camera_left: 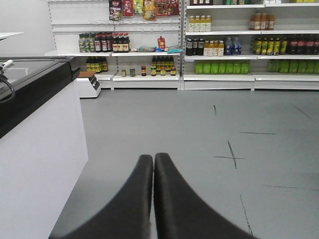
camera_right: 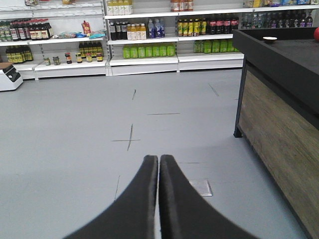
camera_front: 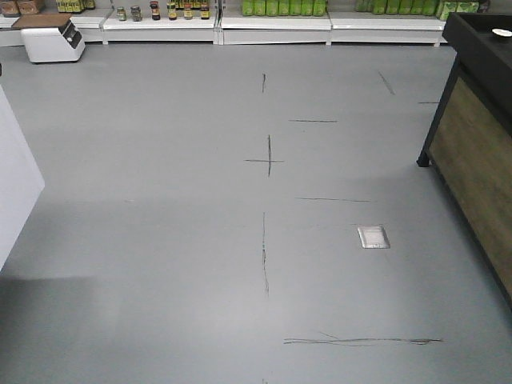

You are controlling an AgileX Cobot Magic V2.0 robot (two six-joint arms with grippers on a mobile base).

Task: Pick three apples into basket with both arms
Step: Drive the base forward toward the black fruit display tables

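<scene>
While the left claw [camera_left: 153, 158] and right claw [camera_right: 159, 159] hang over the grey floor [camera_left: 199, 114], both are clenched tight, holding nothing; right claw left of the bench [camera_right: 289, 55]; one red apple [camera_right: 316, 34], cropped at frame edge, on the bench top

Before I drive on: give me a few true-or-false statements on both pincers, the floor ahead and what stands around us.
1. The left pincer is shut with nothing in it. True.
2. The right pincer grips an apple. False: it is shut and empty.
3. A basket stands on the floor in the front view. False: the grey floor shows only dark marks and a metal plate.
4. A black-topped counter with a wood-look side stands on the right of the right wrist view. True.
5. The shelves at the far wall are bare. False: they hold rows of bottles and jars.
</scene>
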